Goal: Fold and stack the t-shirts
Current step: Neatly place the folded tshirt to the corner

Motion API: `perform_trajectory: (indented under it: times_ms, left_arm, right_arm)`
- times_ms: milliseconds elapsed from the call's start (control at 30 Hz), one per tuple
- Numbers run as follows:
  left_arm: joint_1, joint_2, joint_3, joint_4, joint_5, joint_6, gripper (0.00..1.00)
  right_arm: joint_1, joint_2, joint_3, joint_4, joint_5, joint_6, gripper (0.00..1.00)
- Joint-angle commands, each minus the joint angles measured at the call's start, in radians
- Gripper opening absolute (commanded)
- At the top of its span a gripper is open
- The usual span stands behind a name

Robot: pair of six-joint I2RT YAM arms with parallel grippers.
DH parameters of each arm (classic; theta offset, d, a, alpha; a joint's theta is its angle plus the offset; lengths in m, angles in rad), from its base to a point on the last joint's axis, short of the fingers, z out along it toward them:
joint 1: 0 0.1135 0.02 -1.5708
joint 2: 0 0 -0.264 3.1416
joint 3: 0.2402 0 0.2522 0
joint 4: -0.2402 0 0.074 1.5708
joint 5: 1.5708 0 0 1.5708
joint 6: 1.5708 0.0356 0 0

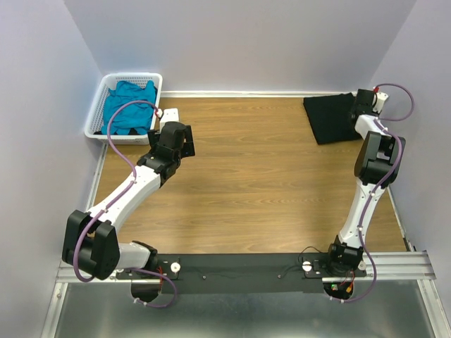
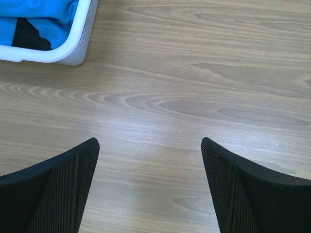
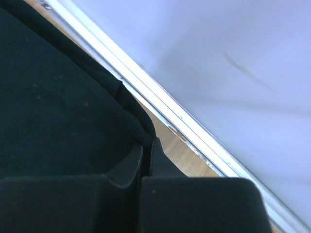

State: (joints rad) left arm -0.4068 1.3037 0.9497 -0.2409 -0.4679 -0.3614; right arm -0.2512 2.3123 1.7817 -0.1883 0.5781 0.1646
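The teal tee (image 1: 130, 105) lies bunched in the basket (image 1: 96, 117), the left gripper (image 2: 149, 141) hangs wide apart near it, likely to fetch it, while the right gripper (image 3: 146, 148) pinches the folded black tee (image 1: 328, 120) by its edge at far right, seemingly parking it.

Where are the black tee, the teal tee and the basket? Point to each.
black tee (image 1: 328, 120): top view, middle of the flat cloth.
teal tee (image 1: 130, 116): top view, centre of the crumpled heap.
basket (image 1: 130, 76): top view, far rim.
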Motion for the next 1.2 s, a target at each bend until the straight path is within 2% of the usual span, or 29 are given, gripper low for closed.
perform_trajectory:
  times_ms: [0, 267, 333, 367, 400, 433, 467, 500, 533, 567, 700, 733, 767, 800, 867, 1067, 1167]
  left_arm:
    - [0.006, -0.003, -0.015, 0.022, 0.008, 0.006, 0.93]
    - [0.005, -0.001, -0.016, 0.02, 0.002, 0.007, 0.93]
    - [0.005, -0.004, -0.014, 0.017, -0.006, 0.003, 0.93]
    - [0.005, -0.009, -0.012, 0.012, -0.011, -0.002, 0.93]
    - [0.005, -0.014, -0.012, 0.012, -0.018, -0.004, 0.93]
    - [0.005, -0.023, -0.012, 0.012, -0.023, -0.005, 0.93]
    - [0.006, -0.027, -0.012, 0.015, -0.023, -0.005, 0.94]
    - [0.006, -0.035, -0.014, 0.014, -0.021, -0.007, 0.95]
    - [0.008, -0.043, -0.014, 0.015, -0.021, -0.008, 0.95]
    - [0.006, -0.058, -0.015, 0.018, -0.023, -0.01, 0.95]
    - [0.006, -0.112, -0.022, 0.028, -0.023, -0.013, 0.96]
    - [0.006, -0.138, -0.025, 0.025, -0.021, -0.019, 0.96]
    - [0.006, -0.152, -0.026, 0.022, -0.024, -0.022, 0.97]
    - [0.006, -0.167, -0.028, 0.017, -0.017, -0.027, 0.97]
    - [0.008, -0.199, -0.014, -0.007, -0.015, -0.037, 0.98]
    - [0.008, -0.418, 0.044, -0.132, -0.124, -0.034, 0.98]
    - [0.008, -0.504, 0.067, -0.17, -0.169, -0.025, 0.98]
  right_arm:
    - [-0.019, -0.019, -0.031, -0.013, 0.115, 0.084, 0.01]
    - [-0.02, -0.028, -0.067, -0.065, 0.123, 0.262, 0.02]
    - [-0.02, -0.025, -0.058, -0.068, 0.121, 0.262, 0.07]
    - [-0.02, -0.025, -0.056, -0.072, 0.123, 0.259, 0.21]
    - [-0.02, -0.037, -0.061, -0.079, 0.137, 0.257, 0.29]
    - [-0.02, -0.063, -0.077, -0.08, 0.132, 0.259, 0.42]
    - [-0.02, -0.063, -0.077, -0.08, 0.132, 0.259, 0.42]
    - [-0.02, -0.103, -0.097, -0.08, 0.117, 0.259, 0.55]
    - [-0.02, -0.125, -0.111, -0.08, 0.105, 0.263, 0.6]
    - [-0.019, -0.154, -0.126, -0.08, 0.089, 0.268, 0.71]
    - [-0.016, -0.316, -0.241, -0.082, 0.022, 0.296, 0.9]
    - [-0.016, -0.403, -0.293, -0.085, -0.015, 0.302, 0.96]
    - [-0.016, -0.445, -0.316, -0.085, -0.038, 0.303, 0.96]
    - [-0.017, -0.497, -0.333, -0.114, -0.056, 0.306, 1.0]
    - [-0.017, -0.588, -0.367, -0.161, -0.122, 0.326, 1.0]
    - [-0.017, -1.115, -0.542, -0.278, -0.326, 0.299, 1.0]
    - [-0.007, -1.261, -0.576, -0.29, -0.409, 0.292, 1.0]
